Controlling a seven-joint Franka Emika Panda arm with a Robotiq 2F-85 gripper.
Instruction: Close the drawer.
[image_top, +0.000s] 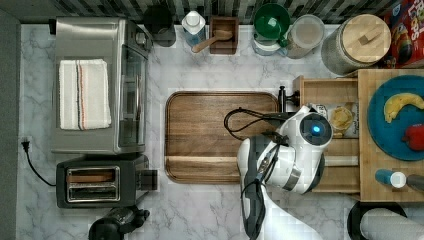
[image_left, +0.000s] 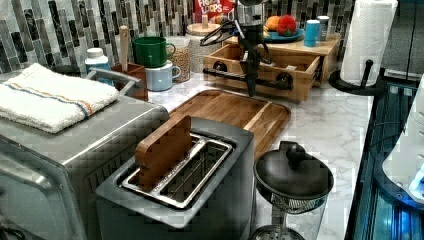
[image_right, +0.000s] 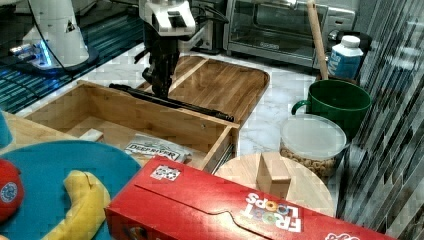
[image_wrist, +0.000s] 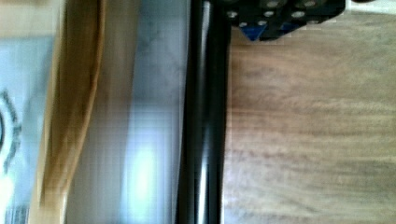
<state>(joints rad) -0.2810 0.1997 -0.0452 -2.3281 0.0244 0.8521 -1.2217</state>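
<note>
Looking at a marble tabletop (image_top: 210, 70), we find the drawer (image_right: 125, 125) pulled well out of a butcher-block cabinet (image_top: 367, 185) on the top view's right. It is a shallow light-wood tray, open at the top, with a printed packet (image_right: 157, 148) lying inside. Its thin black bar handle (image_right: 170, 102) runs along the front face, and in the top view that long axis goes from far to near.

Our gripper (image_right: 161, 87) hangs straight down from the white arm (image_top: 280, 160), tip at the handle's height, on the outer side of the bar. The walnut cutting board (image_top: 220, 135) lies just beyond it, on the side away from the cabinet. In the wrist view the handle (image_wrist: 203, 121) passes right under the tool as a dark band, with the board's grain on one side and the drawer front (image_wrist: 77, 112) on the other. The jaws are pinched shut, but we cannot tell whether they touch the bar.

We judge that the coming move turns on this: the drawer lies on the cabinet side of the tool, so a push square to the bar, toward the top view's right, should slide it home.
</note>
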